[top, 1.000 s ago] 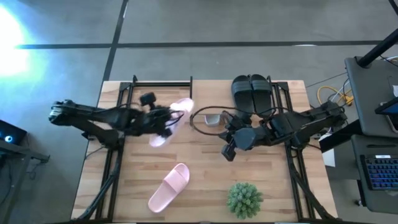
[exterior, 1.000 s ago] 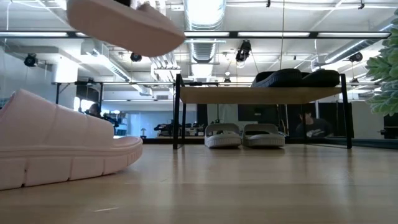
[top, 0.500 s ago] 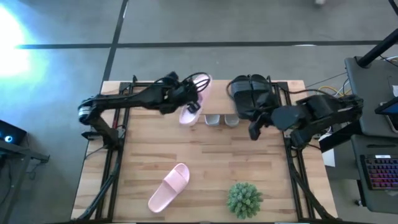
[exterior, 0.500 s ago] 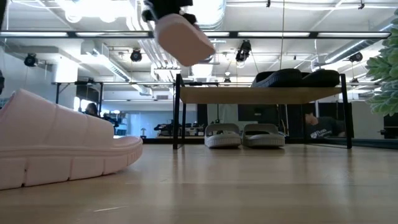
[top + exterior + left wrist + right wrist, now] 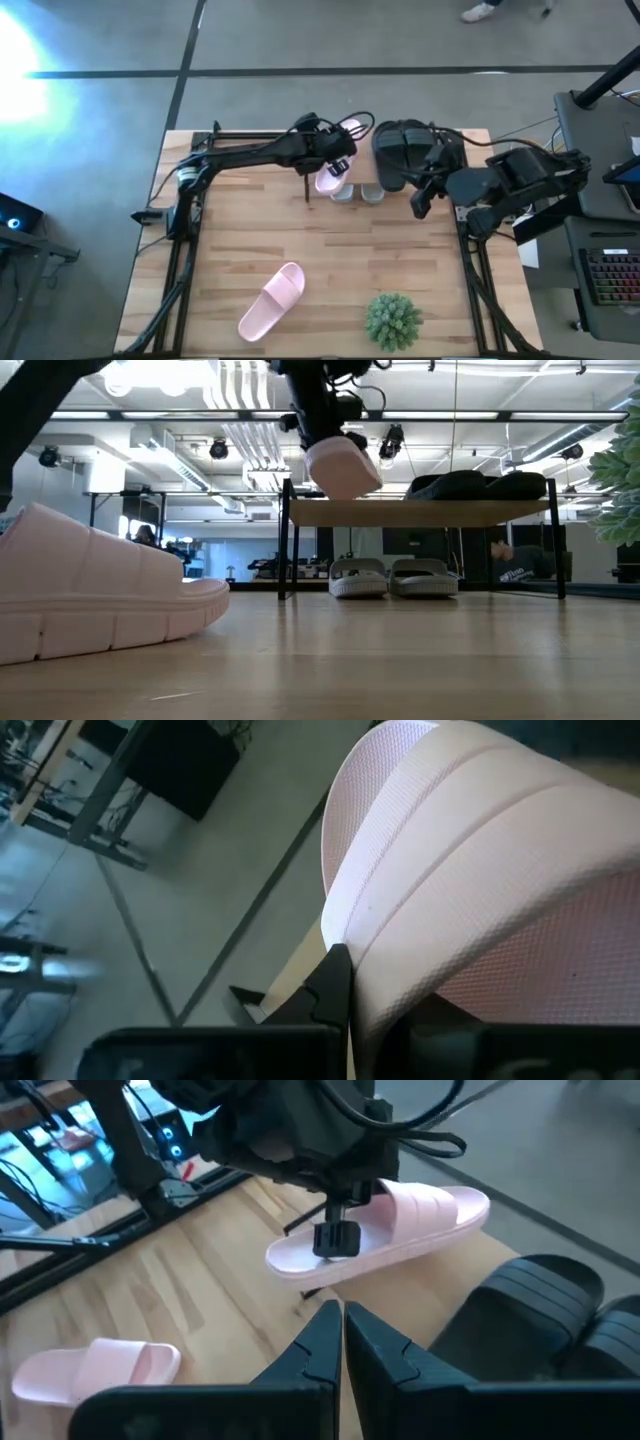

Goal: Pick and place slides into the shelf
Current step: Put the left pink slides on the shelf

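High view, left gripper point(image 5: 335, 160) clamping pink slide point(image 5: 338, 166) over shelf point(image 5: 420, 512), right gripper point(image 5: 420, 203) closed, empty

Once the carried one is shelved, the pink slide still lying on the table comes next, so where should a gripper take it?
Grip the pink slide across its wide strap, coming straight down from above: it lies flat, sole down, strap arching up, with bare table around it.
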`<control>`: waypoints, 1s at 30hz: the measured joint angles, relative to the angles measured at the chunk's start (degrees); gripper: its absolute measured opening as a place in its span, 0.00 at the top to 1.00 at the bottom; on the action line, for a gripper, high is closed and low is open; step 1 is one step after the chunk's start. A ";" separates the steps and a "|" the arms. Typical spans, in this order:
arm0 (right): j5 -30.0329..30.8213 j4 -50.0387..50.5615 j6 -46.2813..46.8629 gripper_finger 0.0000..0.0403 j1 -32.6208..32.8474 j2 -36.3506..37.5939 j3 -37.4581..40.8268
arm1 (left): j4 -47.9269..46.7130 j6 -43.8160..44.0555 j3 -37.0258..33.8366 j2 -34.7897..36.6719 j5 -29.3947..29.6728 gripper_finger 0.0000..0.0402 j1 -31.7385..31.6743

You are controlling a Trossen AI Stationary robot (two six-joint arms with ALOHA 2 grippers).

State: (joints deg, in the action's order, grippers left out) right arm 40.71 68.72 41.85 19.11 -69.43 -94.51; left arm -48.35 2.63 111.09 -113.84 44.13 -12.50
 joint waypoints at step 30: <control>4.37 0.56 -0.29 0.98 0.00 0.02 1.10 | -9.69 -0.18 -0.32 -0.77 5.94 1.00 -2.04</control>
State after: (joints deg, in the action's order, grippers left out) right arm 45.08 69.28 41.56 19.11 -69.41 -93.41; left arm -58.04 2.45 110.76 -114.61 50.07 -14.54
